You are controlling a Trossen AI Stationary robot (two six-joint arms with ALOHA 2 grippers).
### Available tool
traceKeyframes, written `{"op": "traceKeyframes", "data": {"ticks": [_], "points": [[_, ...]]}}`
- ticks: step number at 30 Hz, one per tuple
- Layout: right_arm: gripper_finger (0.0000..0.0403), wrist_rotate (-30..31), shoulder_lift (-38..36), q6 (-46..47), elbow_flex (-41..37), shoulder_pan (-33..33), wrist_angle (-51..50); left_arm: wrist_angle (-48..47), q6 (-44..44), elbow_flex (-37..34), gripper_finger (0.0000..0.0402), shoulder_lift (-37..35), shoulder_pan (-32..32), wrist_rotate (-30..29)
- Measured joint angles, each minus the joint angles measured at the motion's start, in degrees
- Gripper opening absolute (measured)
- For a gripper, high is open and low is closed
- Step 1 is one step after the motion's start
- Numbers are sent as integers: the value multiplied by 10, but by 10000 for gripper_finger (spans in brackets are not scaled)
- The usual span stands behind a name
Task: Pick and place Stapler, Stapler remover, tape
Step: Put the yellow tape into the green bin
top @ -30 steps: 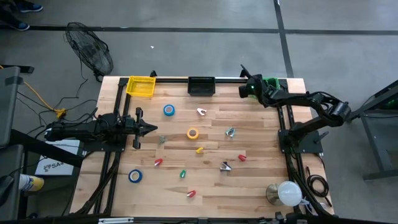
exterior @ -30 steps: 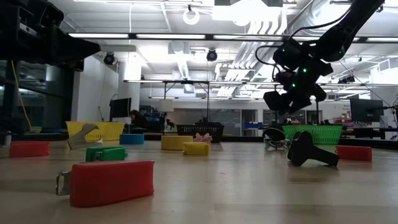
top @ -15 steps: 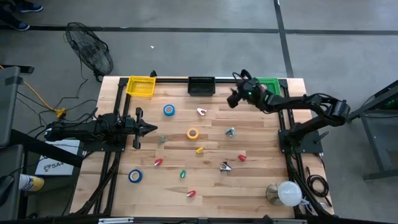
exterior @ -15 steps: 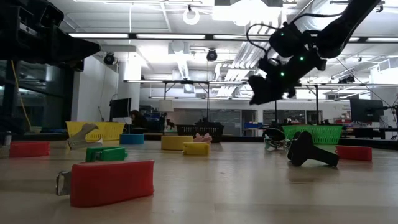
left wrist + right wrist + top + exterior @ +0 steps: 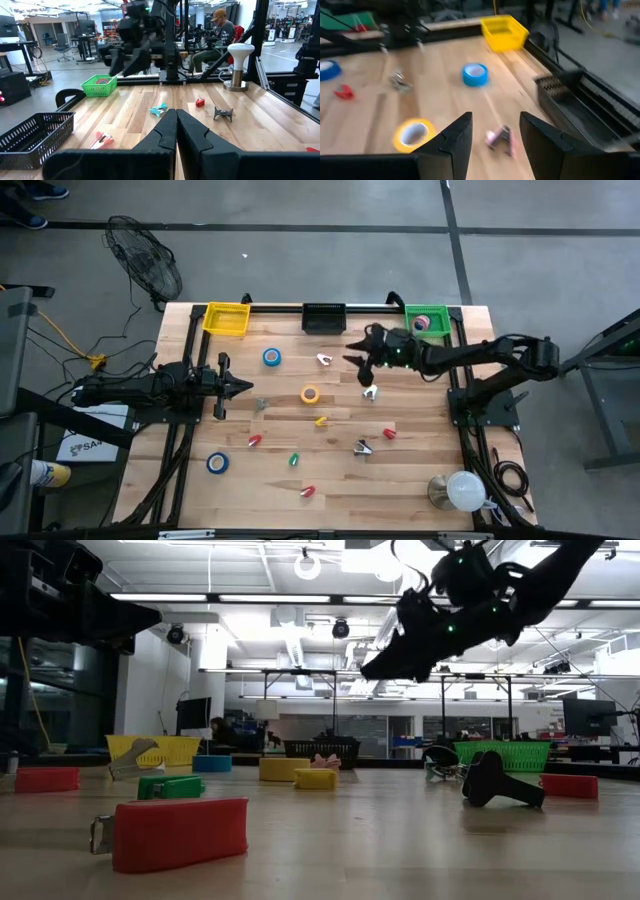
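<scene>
Above the pale wooden table point(image 5: 420, 470), the right gripper point(image 5: 357, 357) hangs empty, fingers apart, near a pink staple remover point(image 5: 323, 360). Left gripper point(image 5: 245, 387) rests at the table's left edge, fingers pressed together.

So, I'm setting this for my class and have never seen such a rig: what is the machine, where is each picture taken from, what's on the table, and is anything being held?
It is a robot with two dark arms at a wooden table. One picture looks straight down, one looks level across the tabletop, and two come from cameras on the wrists.

The left gripper waits shut at the table's left side. The right gripper is open, holds nothing, and hovers above the table near a pink stapler remover.

On the table lie blue tape rolls, a yellow tape roll and small red, green and yellow staplers. Along the far edge stand a yellow basket, a black basket and a green basket.
</scene>
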Motion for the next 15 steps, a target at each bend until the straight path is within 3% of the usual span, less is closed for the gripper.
{"op": "traceKeyframes", "data": {"ticks": [7, 15], "points": [[155, 20, 52, -38, 21, 61, 49, 0, 0, 0, 1, 0, 0, 0], [155, 22, 151, -88, 168, 95, -95, 0, 0, 0, 1, 0, 0, 0]]}}
